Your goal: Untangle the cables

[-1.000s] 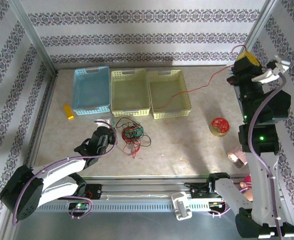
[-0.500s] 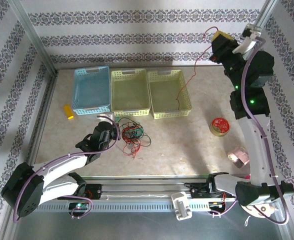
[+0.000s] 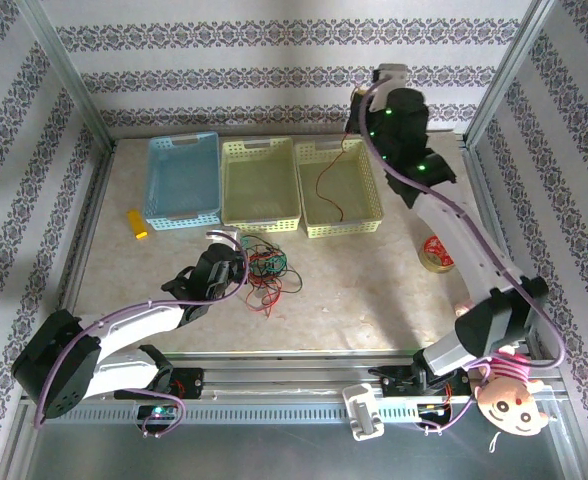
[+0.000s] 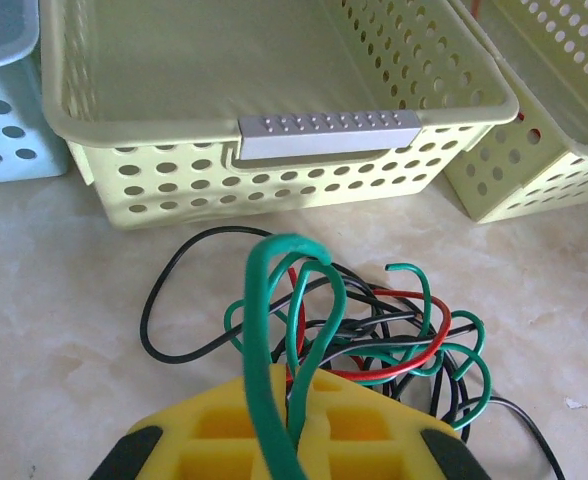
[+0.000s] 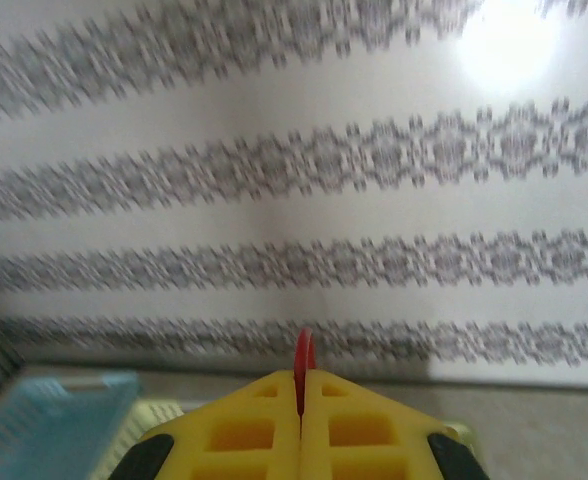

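The cables (image 3: pixel 268 269) lie as a tangle of red, green and black wires on the table in front of the baskets. My left gripper (image 3: pixel 240 262) sits at the tangle's left edge. In the left wrist view it (image 4: pixel 292 388) is shut on a green cable loop (image 4: pixel 274 300), with the rest of the tangle (image 4: pixel 394 345) just beyond. My right gripper (image 3: pixel 357 120) is raised high over the right yellow basket (image 3: pixel 376 190), shut on one red cable (image 3: pixel 320 183) that hangs down into it. The right wrist view has that red cable (image 5: pixel 302 358) pinched between the shut yellow fingers (image 5: pixel 264 420).
A blue basket (image 3: pixel 182 215) and a middle yellow basket (image 3: pixel 260 222) stand left of the right one. A small yellow block (image 3: pixel 136 223) lies left of them. A tape roll with red wire (image 3: pixel 437 252) sits at the right, near my right arm. Patterned walls enclose the table.
My right arm has swung from the far right wall leftward to above the right yellow basket, carrying the red cable. My left gripper has edged closer to the tangle.
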Robot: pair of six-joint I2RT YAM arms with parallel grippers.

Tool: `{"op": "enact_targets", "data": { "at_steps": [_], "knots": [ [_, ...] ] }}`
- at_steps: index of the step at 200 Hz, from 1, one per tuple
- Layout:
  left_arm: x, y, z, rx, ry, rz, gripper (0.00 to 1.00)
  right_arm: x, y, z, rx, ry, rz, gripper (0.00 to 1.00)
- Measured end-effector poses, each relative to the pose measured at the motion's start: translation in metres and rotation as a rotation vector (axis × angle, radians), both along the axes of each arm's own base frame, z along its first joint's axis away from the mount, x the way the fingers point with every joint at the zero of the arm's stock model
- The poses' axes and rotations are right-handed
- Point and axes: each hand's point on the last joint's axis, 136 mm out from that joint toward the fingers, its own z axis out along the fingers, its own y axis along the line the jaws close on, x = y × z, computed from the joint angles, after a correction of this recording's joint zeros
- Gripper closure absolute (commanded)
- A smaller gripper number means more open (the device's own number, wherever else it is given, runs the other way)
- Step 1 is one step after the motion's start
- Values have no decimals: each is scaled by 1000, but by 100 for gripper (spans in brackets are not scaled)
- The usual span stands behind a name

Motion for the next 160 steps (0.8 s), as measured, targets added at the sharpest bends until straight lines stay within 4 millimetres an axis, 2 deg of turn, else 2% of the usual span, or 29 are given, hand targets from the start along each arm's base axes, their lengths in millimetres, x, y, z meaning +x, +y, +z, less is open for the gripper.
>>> {"op": "enact_targets", "data": {
  "at_steps": [22, 44, 71, 84, 88, 98, 114, 122, 143, 160],
  "knots": [
    [0, -2, -1, 0, 4, -5, 100, 18, -5, -51, -60, 120, -67, 100],
    [1, -4, 1, -4, 2, -10, 100, 29, -9, -113, -103, 259, -106, 100],
    [2, -14, 8, -33, -4, -48, 100, 24, -7, -194, -100, 448, -95, 100],
    [2, -21, 13, -55, -10, -79, 100, 17, -6, -227, -82, 537, -78, 100],
    [2, -23, 15, -63, -12, -89, 100, 16, -5, -236, -71, 561, -74, 92],
    [2, -29, 19, -80, -18, -116, 100, 11, -2, -255, -45, 615, -61, 63],
    [1, -40, 27, -112, -30, -170, 100, 2, -1, -274, -18, 671, -47, 35],
    [-1, -45, 30, -126, -33, -197, 100, 0, -3, -277, -5, 683, -48, 27],
    [-5, -57, 36, -158, -36, -264, 100, -11, -6, -276, 16, 691, -49, 23],
    [-7, -67, 43, -183, -41, -317, 100, -22, -10, -261, 31, 665, -45, 23]
  ]
}}
